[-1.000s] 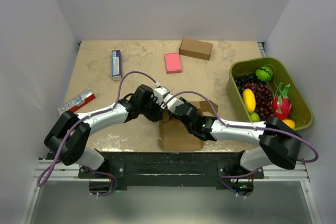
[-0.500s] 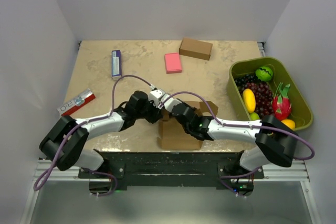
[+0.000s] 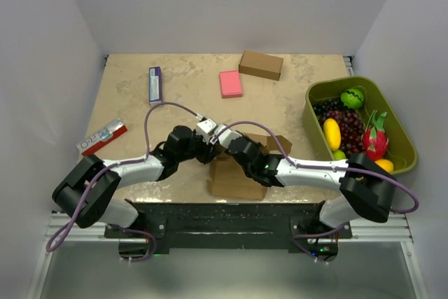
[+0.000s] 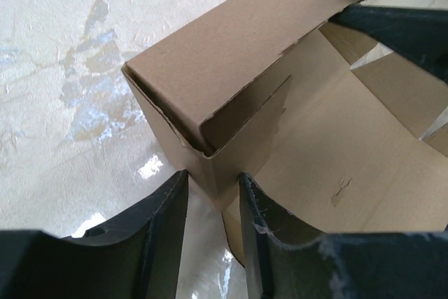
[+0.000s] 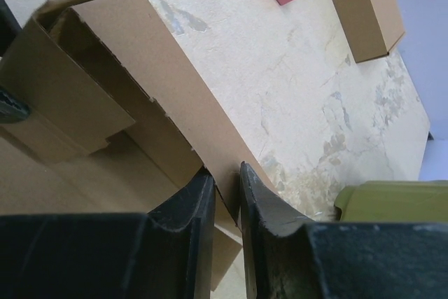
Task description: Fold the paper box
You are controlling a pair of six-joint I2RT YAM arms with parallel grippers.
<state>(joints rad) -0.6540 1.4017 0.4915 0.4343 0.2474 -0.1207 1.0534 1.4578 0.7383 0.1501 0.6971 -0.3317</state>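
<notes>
One desk point(image 3: 133, 103) carries one olive bin point(image 3: 332, 81) of fruit at its right edge and one half-formed paper box point(image 3: 234, 176) at the near middle, between the two arms. Toward the far edge lie one closed brown box point(image 3: 261, 64) and one pink block point(image 3: 230, 83), with one blue packet point(image 3: 155, 85) and one red-and-white packet point(image 3: 102, 136) on the left. The left tool point(image 4: 212, 181) is narrowed onto a standing corner of the paper box, and the right tool point(image 5: 222, 173) pinches a thin panel of it.
</notes>
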